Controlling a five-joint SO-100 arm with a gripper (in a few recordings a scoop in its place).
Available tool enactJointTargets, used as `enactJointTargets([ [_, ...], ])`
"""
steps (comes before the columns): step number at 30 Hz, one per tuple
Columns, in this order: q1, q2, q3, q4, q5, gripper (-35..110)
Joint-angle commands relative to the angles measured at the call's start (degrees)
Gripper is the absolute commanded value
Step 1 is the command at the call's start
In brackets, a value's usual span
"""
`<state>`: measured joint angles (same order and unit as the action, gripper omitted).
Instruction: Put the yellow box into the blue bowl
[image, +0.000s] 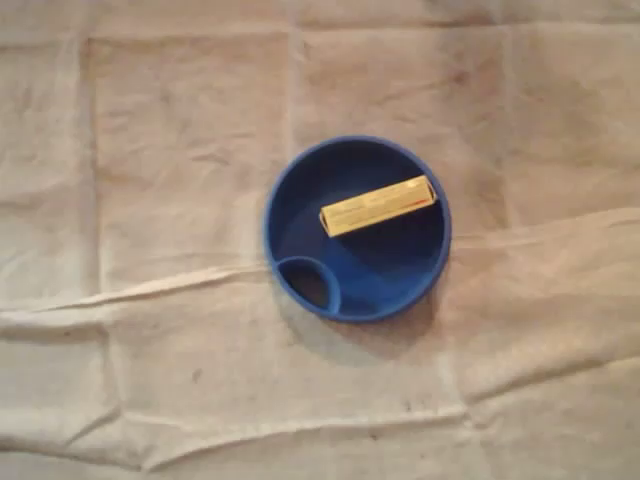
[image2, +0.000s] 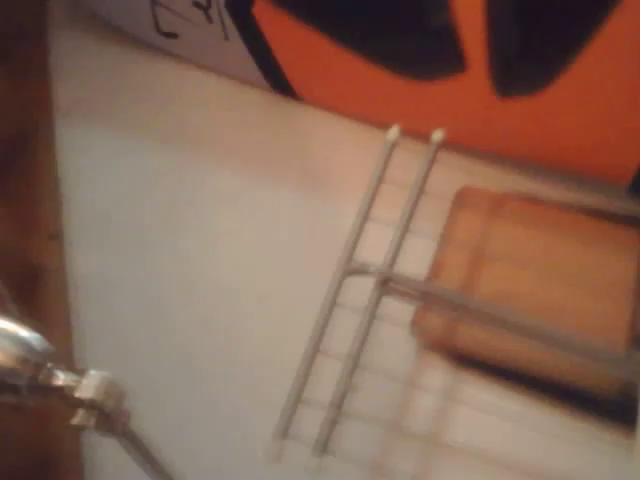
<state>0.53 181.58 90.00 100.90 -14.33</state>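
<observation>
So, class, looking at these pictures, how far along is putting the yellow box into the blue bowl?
Done: the yellow box lies inside the blue bowl, in its large section. In hand: nothing touches box or bowl. Left: nothing visible; the job looks finished.

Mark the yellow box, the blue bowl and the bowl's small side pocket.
yellow box (image: 380, 205), overhead view, middle of top face
blue bowl (image: 270, 222), overhead view, left rim
side pocket (image: 308, 284), overhead view, its floor
</observation>
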Motion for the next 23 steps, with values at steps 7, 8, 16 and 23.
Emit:
enactJointTargets([
  [7, -0.44, 6.15, 7.12, 0.00, 0.53, 0],
  [8, -0.44, 6.94, 8.00, 0.00, 0.53, 0],
  [16, -0.44, 9.67, 11.60, 0.09, 0.53, 0],
  [23, -0.35, 9.67, 12.92, 0.00, 0.00, 0],
])
